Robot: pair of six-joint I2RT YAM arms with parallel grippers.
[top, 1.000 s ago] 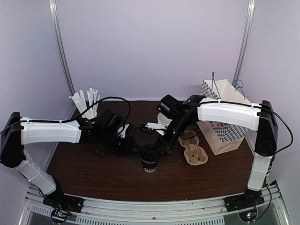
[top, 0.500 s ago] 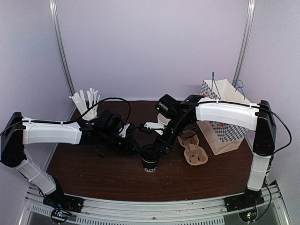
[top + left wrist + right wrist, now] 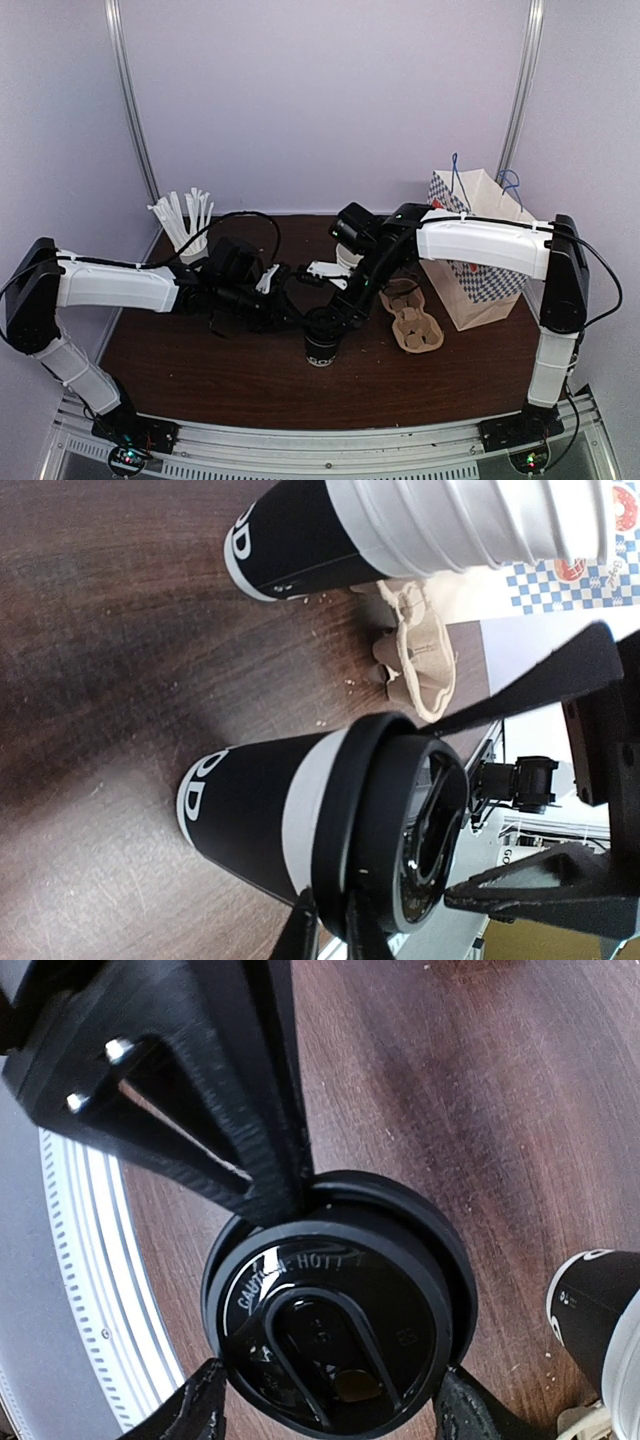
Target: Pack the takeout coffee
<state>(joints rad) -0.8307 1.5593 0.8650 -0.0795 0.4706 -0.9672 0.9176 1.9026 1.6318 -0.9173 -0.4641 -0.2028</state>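
Where the dark counter (image 3: 200, 375) lies open between the two arms, the takeout coffee (image 3: 320, 346) stands upright on its black base, slightly right of centre and towards the near edge. The left pincer (image 3: 331, 932) reaches in from the left, its two tips drawn almost together on the rim of the black dome lid (image 3: 340, 1330). The right pincer (image 3: 335, 1410) comes down from above with its jaws wide, one tip at each side of that lid and right against its edge; whether they press on it cannot be told. Just beyond the coffee, a stack of lidless white cups (image 3: 450, 520) stands on the counter. A brown pulp cup carrier (image 3: 412, 322) lies to the right, close beside a checked paper bag (image 3: 475, 255). At the far left corner is a white cup of white sticks (image 3: 185, 222).
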